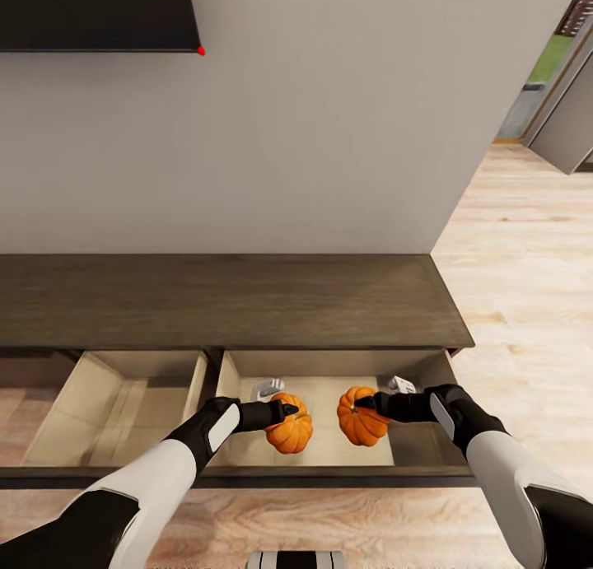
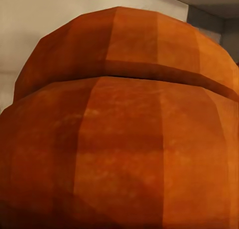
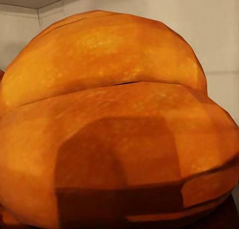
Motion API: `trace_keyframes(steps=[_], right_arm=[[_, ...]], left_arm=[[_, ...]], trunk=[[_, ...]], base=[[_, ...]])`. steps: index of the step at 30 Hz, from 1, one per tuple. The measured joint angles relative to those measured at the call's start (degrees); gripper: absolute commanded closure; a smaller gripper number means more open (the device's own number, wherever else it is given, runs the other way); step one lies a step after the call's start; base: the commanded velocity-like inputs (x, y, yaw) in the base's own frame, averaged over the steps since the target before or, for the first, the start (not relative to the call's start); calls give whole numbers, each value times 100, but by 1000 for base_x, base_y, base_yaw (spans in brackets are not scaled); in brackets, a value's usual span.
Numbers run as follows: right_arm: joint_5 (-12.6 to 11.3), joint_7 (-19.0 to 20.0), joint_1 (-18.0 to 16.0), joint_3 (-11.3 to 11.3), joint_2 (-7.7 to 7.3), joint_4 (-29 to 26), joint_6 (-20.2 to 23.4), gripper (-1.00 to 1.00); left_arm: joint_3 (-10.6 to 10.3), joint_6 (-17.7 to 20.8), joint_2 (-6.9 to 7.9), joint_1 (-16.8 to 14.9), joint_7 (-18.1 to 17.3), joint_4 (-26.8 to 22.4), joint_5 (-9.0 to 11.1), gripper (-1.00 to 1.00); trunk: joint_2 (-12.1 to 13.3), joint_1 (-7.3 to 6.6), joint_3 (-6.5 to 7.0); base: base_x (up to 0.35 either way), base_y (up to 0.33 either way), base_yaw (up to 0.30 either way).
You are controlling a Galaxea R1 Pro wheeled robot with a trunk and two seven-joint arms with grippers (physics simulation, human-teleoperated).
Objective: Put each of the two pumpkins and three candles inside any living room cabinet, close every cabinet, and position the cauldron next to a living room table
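While both squat, ribbed orange pumpkins sit low inside the long dark brown wooden cabinet's (image 1: pixel 247 301) open right drawer (image 1: pixel 329 445), the left hand (image 1: pixel 290 409) is closed on the left pumpkin (image 1: pixel 290 429) and the right hand (image 1: pixel 362 403) on the right pumpkin (image 1: pixel 361 417). Beside this drawer, the left drawer (image 1: pixel 123 404) stands open too.

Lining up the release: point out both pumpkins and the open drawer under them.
left pumpkin (image 1: pixel 291 431), head view, on its ribbed orange side.
right pumpkin (image 1: pixel 361 422), head view, on its orange body.
open drawer (image 1: pixel 329 452), head view, on its bare floor between the pumpkins.
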Motion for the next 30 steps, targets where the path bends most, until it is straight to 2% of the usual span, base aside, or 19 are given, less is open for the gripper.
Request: trace_keyframes(steps=[7,13,25,30], right_arm=[[-1,3,-28,-4,-8,-13,-1,100],[-29,6,-315,-6,10,28,8,100],[-4,-35,-363,42,26,47,0,100],[-4,-38,-363,41,27,47,2,100]], left_arm=[[2,-21,-7,-2,6,-17,9,100],[2,-253,-47,-30,39,-41,3,100],[15,-282,-44,-55,69,-25,-4,100],[18,-263,-41,-158,77,-12,16,100]], trunk=[[0,0,-64],[0,0,-120],[0,0,-231],[0,0,-277]], base=[[0,0,0],[0,0,0],[0,0,0],[0,0,0]])
